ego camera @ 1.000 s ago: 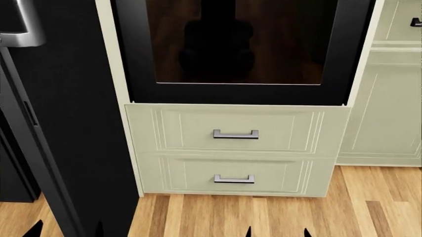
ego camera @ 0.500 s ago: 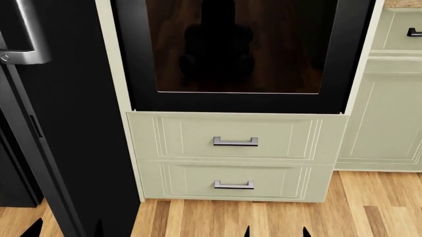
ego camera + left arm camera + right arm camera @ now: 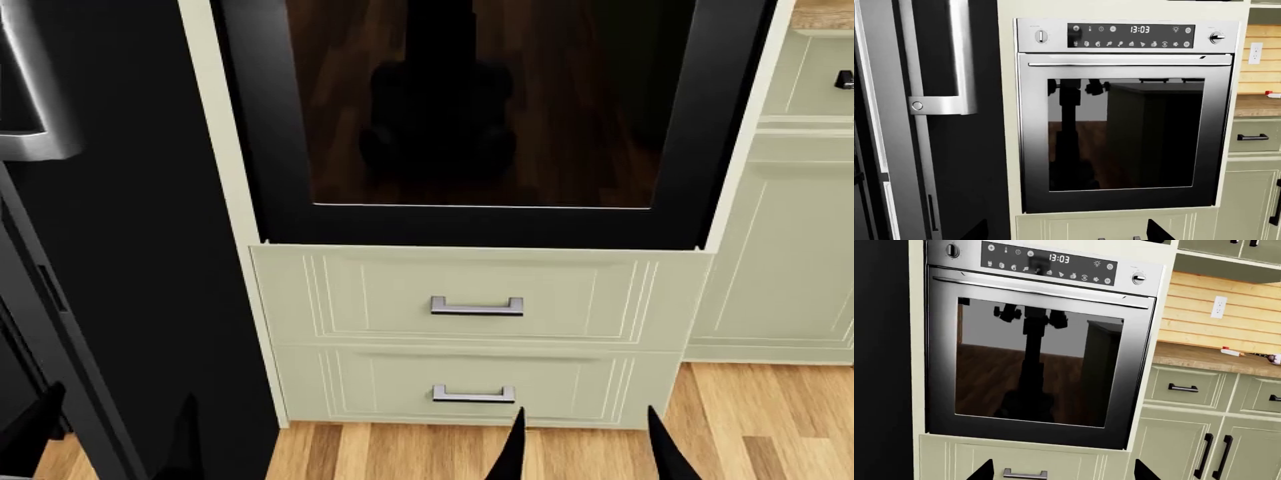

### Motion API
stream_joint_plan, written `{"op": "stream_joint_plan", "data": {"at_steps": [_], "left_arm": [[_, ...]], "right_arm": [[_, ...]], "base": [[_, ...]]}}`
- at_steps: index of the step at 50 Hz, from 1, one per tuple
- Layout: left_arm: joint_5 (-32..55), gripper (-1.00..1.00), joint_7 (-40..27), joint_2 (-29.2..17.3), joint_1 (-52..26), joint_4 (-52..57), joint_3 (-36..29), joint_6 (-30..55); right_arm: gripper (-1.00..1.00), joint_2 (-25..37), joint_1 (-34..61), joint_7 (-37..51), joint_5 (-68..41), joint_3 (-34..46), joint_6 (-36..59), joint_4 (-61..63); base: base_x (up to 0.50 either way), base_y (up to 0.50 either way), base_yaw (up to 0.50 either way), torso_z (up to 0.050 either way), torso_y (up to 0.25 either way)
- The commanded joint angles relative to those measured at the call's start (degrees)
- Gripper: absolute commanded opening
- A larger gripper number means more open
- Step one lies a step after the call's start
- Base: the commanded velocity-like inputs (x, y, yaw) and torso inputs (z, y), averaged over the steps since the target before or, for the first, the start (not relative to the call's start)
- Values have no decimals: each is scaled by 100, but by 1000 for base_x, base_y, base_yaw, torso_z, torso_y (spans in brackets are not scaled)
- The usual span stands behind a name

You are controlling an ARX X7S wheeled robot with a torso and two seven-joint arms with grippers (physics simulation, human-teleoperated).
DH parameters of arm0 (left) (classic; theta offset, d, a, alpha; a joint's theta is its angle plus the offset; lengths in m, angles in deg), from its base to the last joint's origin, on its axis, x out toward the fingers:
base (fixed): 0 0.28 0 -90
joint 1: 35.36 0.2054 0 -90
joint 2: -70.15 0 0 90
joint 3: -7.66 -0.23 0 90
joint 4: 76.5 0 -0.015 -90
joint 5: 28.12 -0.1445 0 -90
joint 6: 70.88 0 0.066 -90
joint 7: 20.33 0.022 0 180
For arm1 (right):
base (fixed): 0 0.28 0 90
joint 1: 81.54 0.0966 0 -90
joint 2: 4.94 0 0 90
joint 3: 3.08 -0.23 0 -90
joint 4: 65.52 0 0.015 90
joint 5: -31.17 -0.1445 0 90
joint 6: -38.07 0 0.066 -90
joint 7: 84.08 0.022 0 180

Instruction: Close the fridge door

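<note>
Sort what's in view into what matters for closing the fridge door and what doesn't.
Job: fridge door, its grey bar handle, left gripper, right gripper.
Not the job: oven, two drawers, wall outlet, right-hand cabinets.

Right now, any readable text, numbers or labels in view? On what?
"13:03" on the oven's control panel display, also readable in the right wrist view.
The row of icons on the control panel is too small to read.
No readable text on the fridge door, its handle or the drawers.
</note>
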Motion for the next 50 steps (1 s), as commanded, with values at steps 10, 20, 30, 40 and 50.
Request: {"op": "stream_joint_plan", "data": {"at_steps": [10,20,30,40,50], "left_arm": [[77,100,-65,-103,82,392,-26,91],[128,100,-120,-127,113,522,-13,131],[154,100,-144,-130,116,502,-17,100],[157,100,-157,-146,104,463,-31,73],[166,100,-169,-156,87,433,-47,47]], "right_arm": [[100,109,-21,108,-39,-42,270,375],[100,124,-43,131,-51,-9,298,425],[100,148,-27,141,-61,11,295,438],[100,155,-14,158,-79,29,294,435],[100,181,3,163,-89,50,290,434]], "base": [[500,-1,0,0,0],[500,-21,0,0,0],[500,-21,0,0,0],[500,-22,0,0,2],[500,-22,0,0,0]]}}
